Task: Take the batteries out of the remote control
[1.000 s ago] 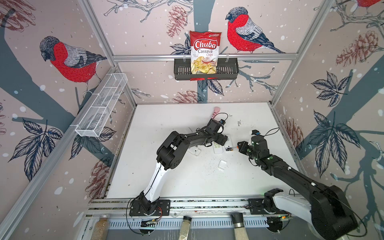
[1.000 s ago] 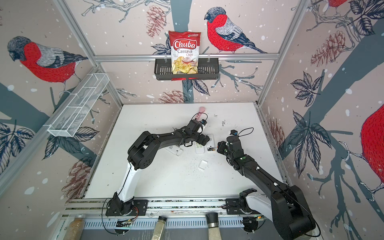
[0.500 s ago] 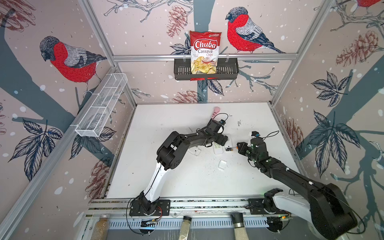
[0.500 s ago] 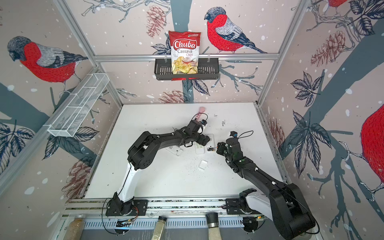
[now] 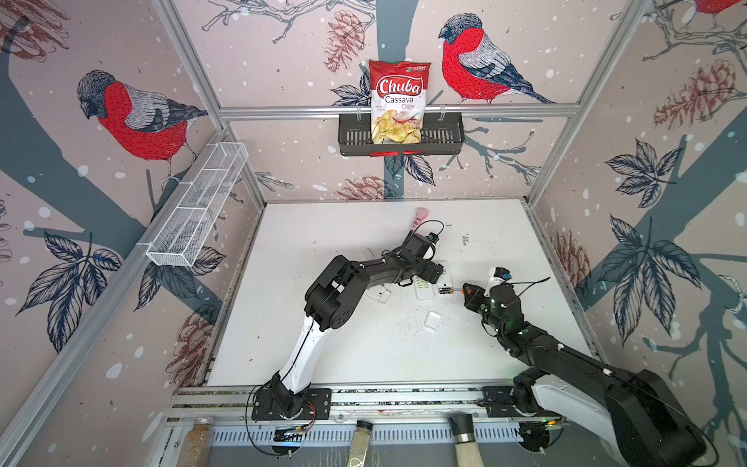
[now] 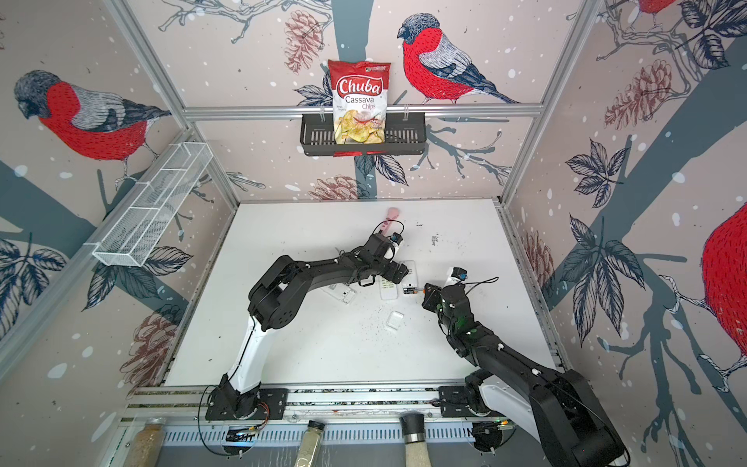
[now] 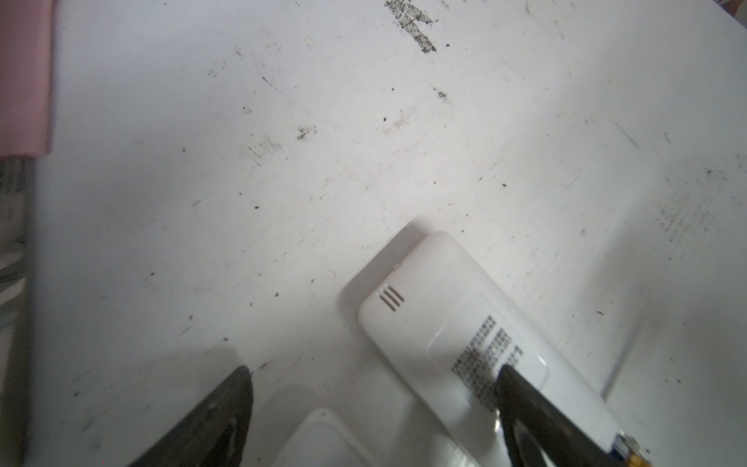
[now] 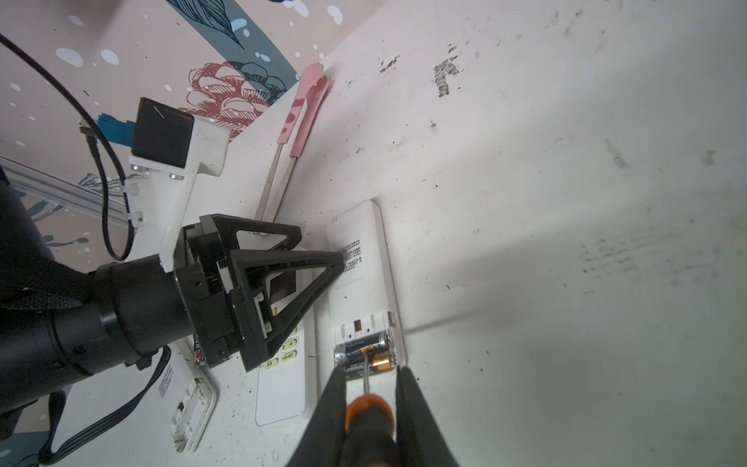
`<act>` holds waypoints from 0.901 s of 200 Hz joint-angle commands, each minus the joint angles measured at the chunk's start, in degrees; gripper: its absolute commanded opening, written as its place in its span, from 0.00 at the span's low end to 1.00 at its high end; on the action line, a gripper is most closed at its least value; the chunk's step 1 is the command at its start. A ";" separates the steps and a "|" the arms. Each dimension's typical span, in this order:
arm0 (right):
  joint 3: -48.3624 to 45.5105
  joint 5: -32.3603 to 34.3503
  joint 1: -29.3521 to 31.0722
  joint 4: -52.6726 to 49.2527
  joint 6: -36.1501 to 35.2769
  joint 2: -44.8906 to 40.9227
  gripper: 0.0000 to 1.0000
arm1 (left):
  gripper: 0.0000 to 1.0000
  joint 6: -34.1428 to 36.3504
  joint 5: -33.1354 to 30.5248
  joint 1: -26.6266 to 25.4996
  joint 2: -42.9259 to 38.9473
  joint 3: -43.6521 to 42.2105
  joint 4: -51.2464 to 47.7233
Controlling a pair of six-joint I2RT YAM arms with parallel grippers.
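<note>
My right jaws, clamped on the screwdriver, pry at the batteries in the remote while my wide-open left jaws press on it; next, lever upward gently.

Two black-and-white arms, each ending in black jaws.
The left arm had black joint housings, a white link farthest from its jaws and a black base plate. Just behind its hollow triangular jaws sat a white bracket with silver screws, a black camera box, a blue plug and a looping black cable. The right arm showed green lights behind its jaws.
</note>
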 commanded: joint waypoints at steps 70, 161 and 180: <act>-6.19 -0.23 0.27 8.48 6.89 1.33 0.00 | 0.92 -0.03 -0.90 -0.13 -0.45 -0.38 -1.59; -5.53 -3.59 -0.32 13.40 8.02 7.26 0.00 | 0.92 -0.16 -0.92 0.56 -0.51 1.67 -4.40; -3.16 -3.84 -0.57 10.21 6.34 7.55 0.00 | 0.91 -0.12 -0.89 0.83 -0.50 2.06 -4.79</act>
